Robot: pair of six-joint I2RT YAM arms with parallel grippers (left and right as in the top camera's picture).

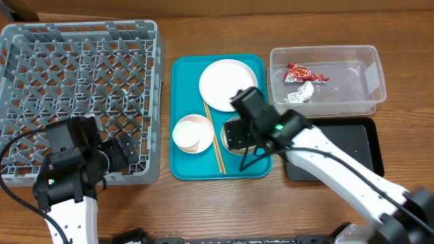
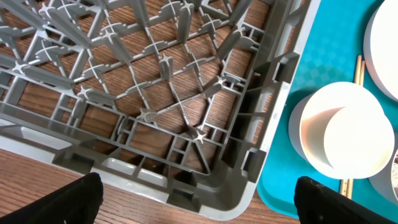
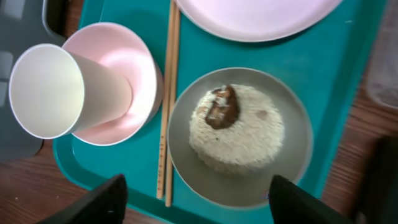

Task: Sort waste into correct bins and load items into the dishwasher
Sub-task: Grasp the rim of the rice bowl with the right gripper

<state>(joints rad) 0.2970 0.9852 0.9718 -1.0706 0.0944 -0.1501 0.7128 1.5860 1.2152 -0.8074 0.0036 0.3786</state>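
Your right gripper point(image 3: 196, 186) hangs with its jaws spread wide and nothing between them, directly above the grey-green bowl point(image 3: 292, 168). That bowl holds a mound of white rice point(image 3: 249, 140) with a small brown lump point(image 3: 222, 107) on top. Just beside the bowl, on its left in the wrist view, the chopsticks point(image 3: 168, 112) lie side by side. Past them sits the pink bowl point(image 3: 134, 62), with the white cup point(image 3: 62, 90) standing upright in it. The white plate point(image 3: 261, 15) lies beyond the grey-green bowl. All of these rest on the teal tray point(image 3: 348, 74).

Your left gripper point(image 2: 199, 186) is likewise wide open and holding nothing. It is poised over the near right corner of the grey dish rack point(image 2: 155, 93), and the teal tray's edge lies just beside that corner.

From overhead, the clear tub point(image 1: 325, 49) stands to the right of the teal tray, apart from both grippers. Inside it lie the red wrapper point(image 1: 305, 72) and a crumpled piece of foil point(image 1: 302, 93). The black tray point(image 1: 359, 149) lies in front of the tub, partly hidden under your right arm.
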